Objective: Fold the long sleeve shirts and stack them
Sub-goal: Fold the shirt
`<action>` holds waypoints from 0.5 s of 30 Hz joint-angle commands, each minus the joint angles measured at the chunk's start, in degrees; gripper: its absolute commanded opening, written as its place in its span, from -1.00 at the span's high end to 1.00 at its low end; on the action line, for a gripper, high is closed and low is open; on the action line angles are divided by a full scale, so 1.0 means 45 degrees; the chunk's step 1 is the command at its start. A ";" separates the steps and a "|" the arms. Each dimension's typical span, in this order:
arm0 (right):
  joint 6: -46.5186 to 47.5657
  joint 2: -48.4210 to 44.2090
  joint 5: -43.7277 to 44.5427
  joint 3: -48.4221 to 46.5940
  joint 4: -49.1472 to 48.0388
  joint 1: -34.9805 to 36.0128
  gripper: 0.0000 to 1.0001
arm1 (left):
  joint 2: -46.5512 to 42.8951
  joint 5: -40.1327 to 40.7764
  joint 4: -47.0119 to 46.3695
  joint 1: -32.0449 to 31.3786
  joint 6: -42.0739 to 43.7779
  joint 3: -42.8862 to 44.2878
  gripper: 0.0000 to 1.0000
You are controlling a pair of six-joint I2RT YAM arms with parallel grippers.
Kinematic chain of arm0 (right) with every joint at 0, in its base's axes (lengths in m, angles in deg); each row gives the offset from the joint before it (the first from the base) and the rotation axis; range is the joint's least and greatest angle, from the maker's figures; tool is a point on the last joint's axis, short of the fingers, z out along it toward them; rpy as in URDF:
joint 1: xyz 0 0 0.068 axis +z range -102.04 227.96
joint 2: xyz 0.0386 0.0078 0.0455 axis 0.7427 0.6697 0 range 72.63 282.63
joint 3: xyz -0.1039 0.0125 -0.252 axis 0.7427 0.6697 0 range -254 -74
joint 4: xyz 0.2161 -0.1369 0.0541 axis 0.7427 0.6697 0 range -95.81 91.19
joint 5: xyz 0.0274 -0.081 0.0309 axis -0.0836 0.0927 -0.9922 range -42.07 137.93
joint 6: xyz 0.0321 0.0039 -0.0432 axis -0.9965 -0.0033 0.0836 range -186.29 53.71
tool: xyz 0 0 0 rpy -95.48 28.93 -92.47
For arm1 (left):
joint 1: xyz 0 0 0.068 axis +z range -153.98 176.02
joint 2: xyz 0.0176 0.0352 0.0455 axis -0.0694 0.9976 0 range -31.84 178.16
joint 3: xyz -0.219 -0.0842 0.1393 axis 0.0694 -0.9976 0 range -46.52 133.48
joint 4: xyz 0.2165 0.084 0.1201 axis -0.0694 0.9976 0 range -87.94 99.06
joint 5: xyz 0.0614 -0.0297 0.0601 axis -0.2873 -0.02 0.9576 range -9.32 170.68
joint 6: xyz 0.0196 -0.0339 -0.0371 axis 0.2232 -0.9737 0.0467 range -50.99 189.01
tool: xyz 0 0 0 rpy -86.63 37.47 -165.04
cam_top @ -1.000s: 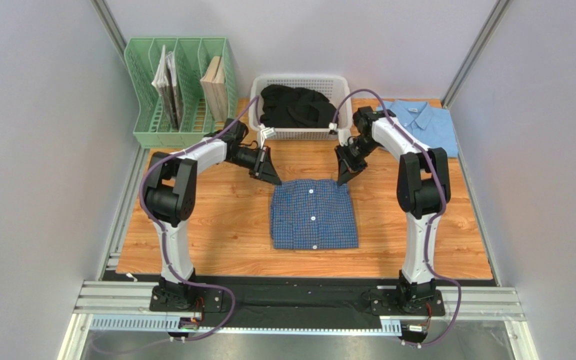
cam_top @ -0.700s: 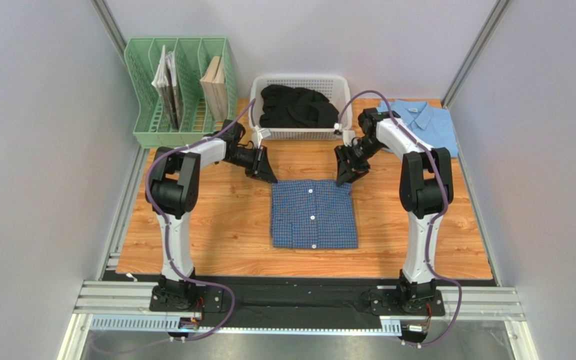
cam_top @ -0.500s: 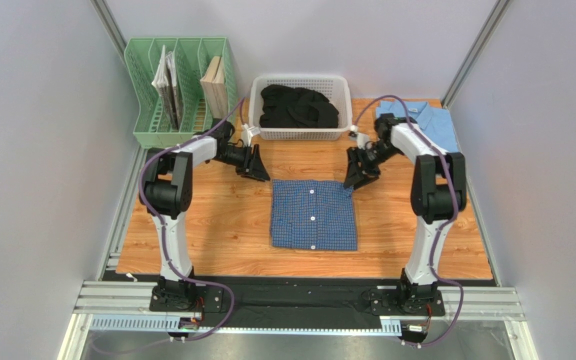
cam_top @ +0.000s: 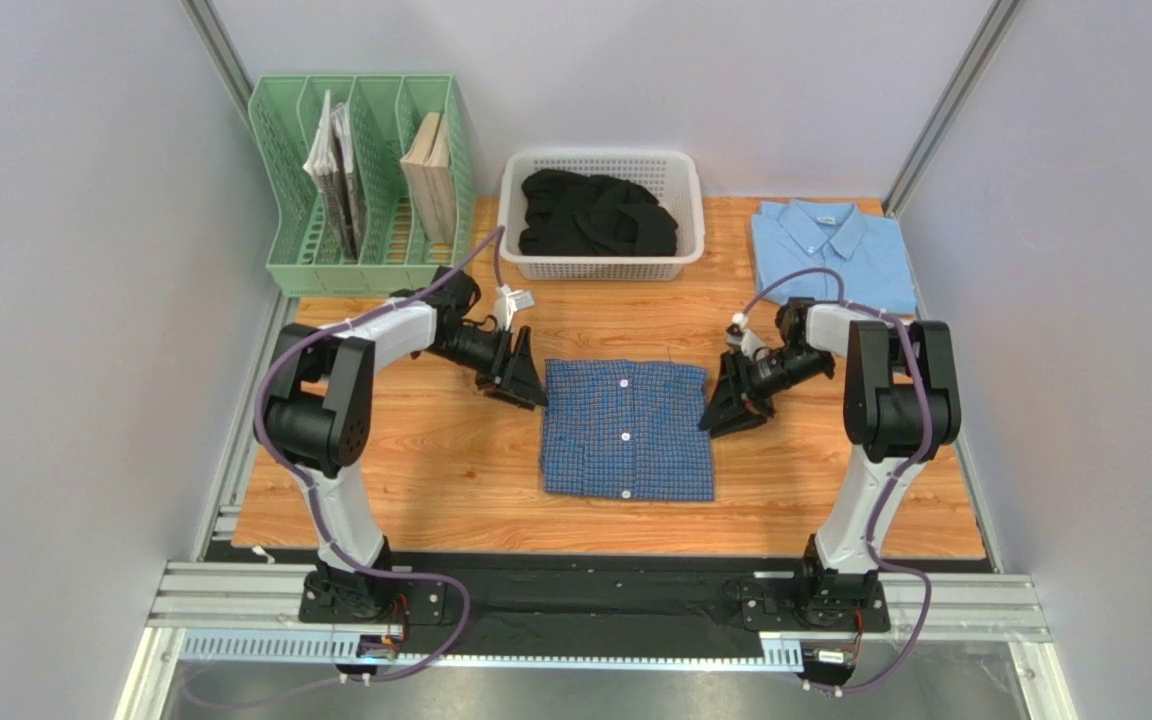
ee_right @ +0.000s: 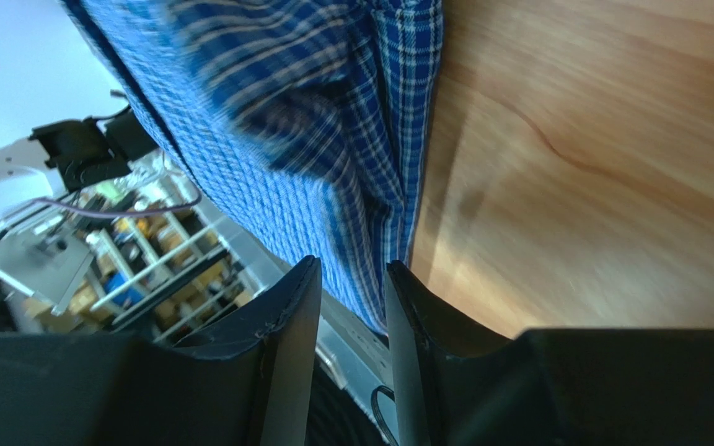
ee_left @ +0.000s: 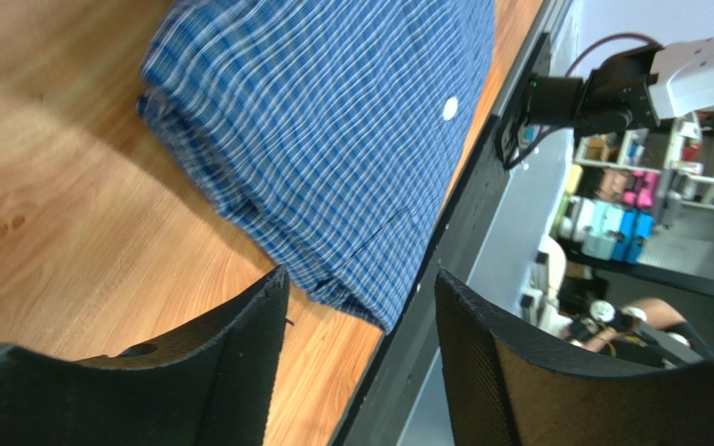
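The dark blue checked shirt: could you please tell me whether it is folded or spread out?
Folded: the dark blue checked shirt lies as a compact rectangle, no sleeves showing, layers stacked at its edge.

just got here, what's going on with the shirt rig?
Both arms are at the dark blue checked shirt, which lies folded in the middle of the table. The left gripper is at its left edge with jaws open. The right gripper is at the right edge, jaws close together; whether they pinch cloth is unclear. The light blue shirt lies folded at the far right corner, so nothing is stacked yet.
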 commanded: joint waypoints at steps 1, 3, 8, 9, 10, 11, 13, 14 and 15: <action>-0.0087 0.0564 -0.1557 0.0194 -0.0677 0.0323 0.30 | 0.0940 -0.0490 0.1365 -0.0140 0.0907 0.0654 -0.25; -0.0300 0.0624 -0.1888 0.0311 -0.1028 0.1024 0.34 | 0.1408 -0.0607 0.1698 -0.0122 0.1240 0.0851 -0.20; -0.1532 0.1033 -0.2534 -0.0019 -0.2532 0.2079 0.38 | 0.2502 -0.0608 0.2148 0.0072 0.1690 0.1613 0.04; -0.1938 0.1073 -0.2689 -0.0291 -0.2650 0.2235 0.38 | 0.2601 -0.0512 0.2148 0.0150 0.1671 0.1672 0.13; -0.2174 0.1074 -0.2768 -0.0430 -0.2902 0.2372 0.38 | 0.2698 -0.0530 0.2148 0.0364 0.1690 0.1788 0.17; -0.2505 0.1054 -0.2807 -0.0566 -0.2982 0.2605 0.38 | 0.2854 -0.0569 0.2206 0.0462 0.1690 0.1848 0.23; -0.2684 0.0860 -0.2827 -0.0878 -0.3080 0.2705 0.36 | 0.2953 -0.0803 0.2323 0.0639 0.1943 0.2023 0.35; -0.2723 0.0801 -0.2769 -0.0938 -0.3061 0.2686 0.32 | 0.3011 -0.0881 0.2556 0.0659 0.2041 0.2063 0.36; -0.2530 0.0607 -0.2653 -0.1035 -0.2713 0.2647 0.29 | 0.3031 -0.1017 0.2636 0.0736 0.2254 0.2102 0.36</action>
